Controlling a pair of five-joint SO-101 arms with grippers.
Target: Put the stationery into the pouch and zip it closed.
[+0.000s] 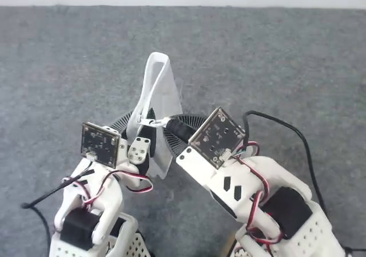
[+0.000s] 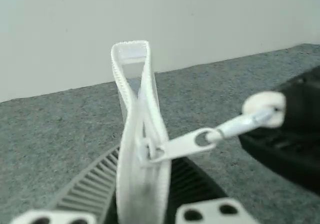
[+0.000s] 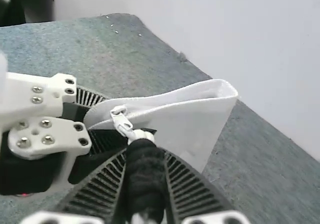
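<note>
So our left end effector [image 1: 143, 143] clamps the pouch [image 1: 163, 91] upright, bracing it while our right end effector [image 1: 173, 125] pinches the zipper pull [image 2: 220, 131], probably to drag it shut.

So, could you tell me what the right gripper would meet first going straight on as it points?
Most likely the pouch, right ahead: the right gripper is shut on its zipper pull, and the left gripper sits beyond. Depth is unclear.
</note>
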